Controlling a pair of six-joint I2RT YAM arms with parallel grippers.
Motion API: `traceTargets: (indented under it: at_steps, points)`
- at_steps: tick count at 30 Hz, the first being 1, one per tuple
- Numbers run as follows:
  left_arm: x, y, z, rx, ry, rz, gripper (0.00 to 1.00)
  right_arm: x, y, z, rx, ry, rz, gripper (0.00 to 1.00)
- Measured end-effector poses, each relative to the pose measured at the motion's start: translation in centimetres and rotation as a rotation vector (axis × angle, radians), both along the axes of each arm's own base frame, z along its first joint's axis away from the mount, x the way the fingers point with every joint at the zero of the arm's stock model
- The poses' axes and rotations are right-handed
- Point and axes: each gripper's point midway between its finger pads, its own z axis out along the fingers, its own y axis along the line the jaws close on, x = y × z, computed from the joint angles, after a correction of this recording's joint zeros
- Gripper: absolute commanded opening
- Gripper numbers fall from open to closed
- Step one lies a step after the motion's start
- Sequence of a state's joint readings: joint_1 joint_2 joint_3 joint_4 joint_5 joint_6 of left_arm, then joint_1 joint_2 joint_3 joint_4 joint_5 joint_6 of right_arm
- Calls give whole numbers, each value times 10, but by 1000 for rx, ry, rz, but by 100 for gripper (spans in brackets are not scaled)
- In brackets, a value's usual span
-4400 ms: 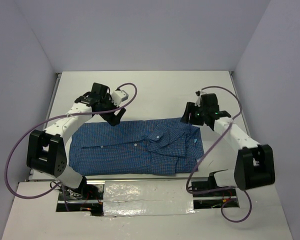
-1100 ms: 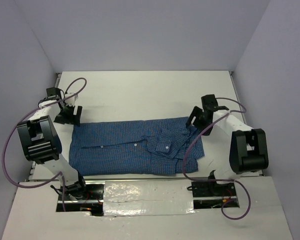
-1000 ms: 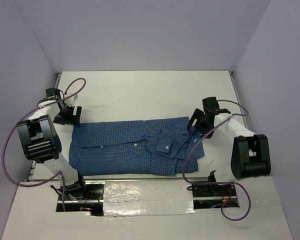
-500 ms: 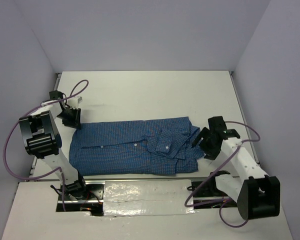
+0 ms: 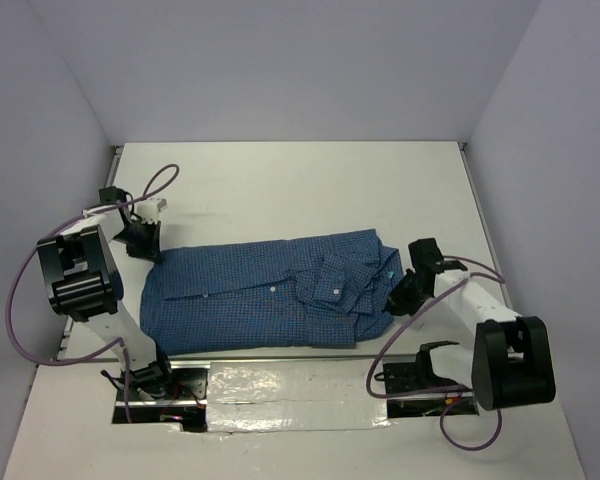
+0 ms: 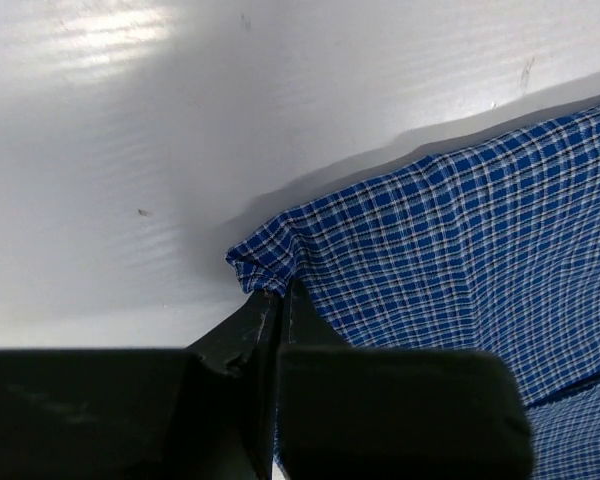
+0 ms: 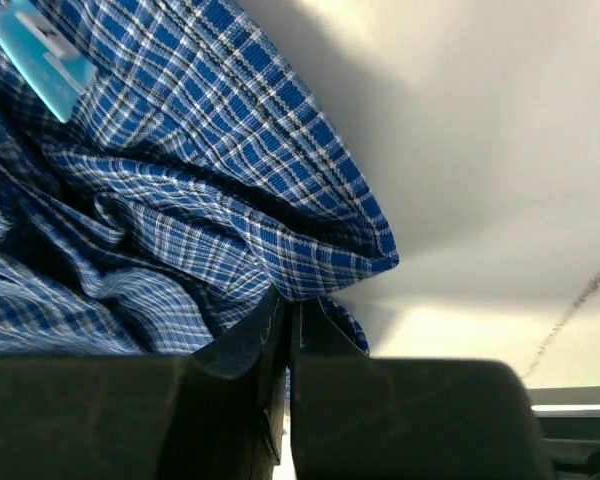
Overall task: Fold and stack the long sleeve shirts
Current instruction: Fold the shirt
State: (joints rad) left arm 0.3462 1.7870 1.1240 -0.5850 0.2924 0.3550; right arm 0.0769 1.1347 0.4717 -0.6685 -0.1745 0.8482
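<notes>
In the top view, the blue checked shirt (image 5: 265,295) lies spread across the near half of the white table (image 5: 300,190). It stretches lengthwise from left to right between the two arms, with a sleeve folded over its right half. The buttoned cuff (image 5: 330,285) rests on top, and small white buttons (image 5: 273,290) run along the front. The left gripper (image 5: 145,245) sits low at the shirt's far left corner, and the right gripper (image 5: 398,297) presses in at the right end, by the collar. A small light-blue label (image 5: 393,268) shows at that right end, too small here to make out any writing. In the left wrist view, the two dark fingers are pressed together with no gap. The very corner of the checked cloth is pinched at their tips, puckered into a small fold, and the fabric runs off to the right over the bare table. In the right wrist view, those fingers too are clamped together. They grip a rounded fold at the shirt's edge, with rumpled layers bunched to the left of them. The label lies at the upper left of this view, and a faint dark mark on it is too blurred to read; no brand or lettering can be read in any view.
</notes>
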Motion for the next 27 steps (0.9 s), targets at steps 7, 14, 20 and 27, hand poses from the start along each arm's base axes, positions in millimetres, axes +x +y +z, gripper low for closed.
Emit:
traceTargets:
  at_steps: [7,14,20,27]
  points:
    - [-20,-5,4,8,17,-58,3,87,-7,16,-80,-65,44,0]
    - [-40,-18,6,10,19,-191,29,254,-4,36,-148,-236,146,4]
    - [-71,-52,5,-1,56,-406,54,388,12,31,-133,-405,219,38]
    - [-103,-59,16,-39,128,-534,56,448,20,47,-84,-517,248,77]
